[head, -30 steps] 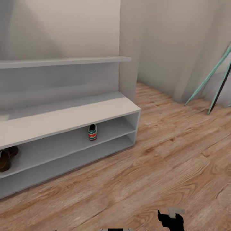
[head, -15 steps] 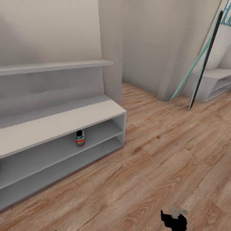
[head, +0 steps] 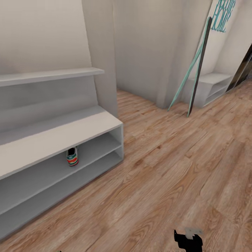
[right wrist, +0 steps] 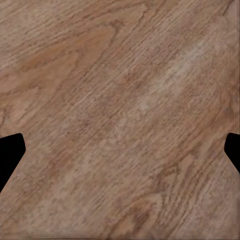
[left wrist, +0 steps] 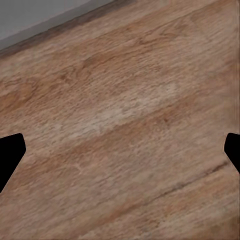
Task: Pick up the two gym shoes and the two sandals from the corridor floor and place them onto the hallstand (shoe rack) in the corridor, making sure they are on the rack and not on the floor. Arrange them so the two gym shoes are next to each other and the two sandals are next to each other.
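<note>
The hallstand (head: 52,138) stands against the wall at the left of the head view, light grey with a flat top and two open shelves. One gym shoe (head: 72,156) sits on its upper open shelf, heel toward me, with a red patch and green stripes. The sandals are out of view. In the left wrist view my left gripper (left wrist: 120,152) is open above bare corridor floor (left wrist: 125,100). In the right wrist view my right gripper (right wrist: 120,152) is open too, over the planks (right wrist: 120,90). A black part of my right arm (head: 188,239) shows at the bottom of the head view.
A thin floating wall shelf (head: 52,74) hangs above the hallstand, beside a wall corner (head: 103,52). Teal and dark poles (head: 196,70) lean against the far wall beside a second low grey shelf unit (head: 210,87). Wood floor (head: 168,164) stretches out to the right.
The head camera has swung right, so the hallstand and shoe sit further left in the picture. The dark sandal on the shelf has left the view; the second shelf unit has come in.
</note>
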Controlling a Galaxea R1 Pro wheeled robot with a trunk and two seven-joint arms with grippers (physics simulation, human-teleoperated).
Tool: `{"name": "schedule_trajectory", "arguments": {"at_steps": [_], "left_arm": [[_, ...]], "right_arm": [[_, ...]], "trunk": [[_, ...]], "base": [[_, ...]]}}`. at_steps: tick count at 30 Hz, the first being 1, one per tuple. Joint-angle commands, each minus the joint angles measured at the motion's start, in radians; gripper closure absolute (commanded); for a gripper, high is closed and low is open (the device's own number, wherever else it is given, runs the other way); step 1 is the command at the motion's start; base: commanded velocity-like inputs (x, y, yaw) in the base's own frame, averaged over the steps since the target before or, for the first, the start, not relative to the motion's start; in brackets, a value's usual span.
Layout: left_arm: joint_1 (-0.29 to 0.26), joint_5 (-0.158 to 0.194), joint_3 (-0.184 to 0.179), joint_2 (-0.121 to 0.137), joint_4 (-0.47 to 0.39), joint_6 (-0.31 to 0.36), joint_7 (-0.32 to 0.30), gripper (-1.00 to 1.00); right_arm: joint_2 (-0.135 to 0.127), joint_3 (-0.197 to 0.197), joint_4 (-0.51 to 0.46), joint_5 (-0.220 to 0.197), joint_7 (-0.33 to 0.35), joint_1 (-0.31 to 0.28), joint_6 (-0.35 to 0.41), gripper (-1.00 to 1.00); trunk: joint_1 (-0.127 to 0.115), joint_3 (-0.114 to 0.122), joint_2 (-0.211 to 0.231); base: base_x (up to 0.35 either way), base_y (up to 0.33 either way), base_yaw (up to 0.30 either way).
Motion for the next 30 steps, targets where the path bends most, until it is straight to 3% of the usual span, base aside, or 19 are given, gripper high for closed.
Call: {"name": "schedule_trajectory", "arguments": {"at_steps": [1, 30], "left_arm": [[0.0, 0.002, 0.001, 0.0, 0.0, -0.003, -0.001, -1.0], [0.0, 0.001, -0.003, 0.0, 0.021, -0.003, -0.001, -1.0]], "right_arm": [[0.0, 0.009, 0.001, -0.01, -0.001, -0.001, -0.003, -1.0], [0.001, 0.009, 0.001, -0.01, 0.001, -0.001, -0.003, -1.0]], "trunk": [[0.0, -0.001, 0.0], [0.0, -0.001, 0.0]], "base": [[0.0, 0.0, -0.27], [0.005, 0.0, -0.271]]}}
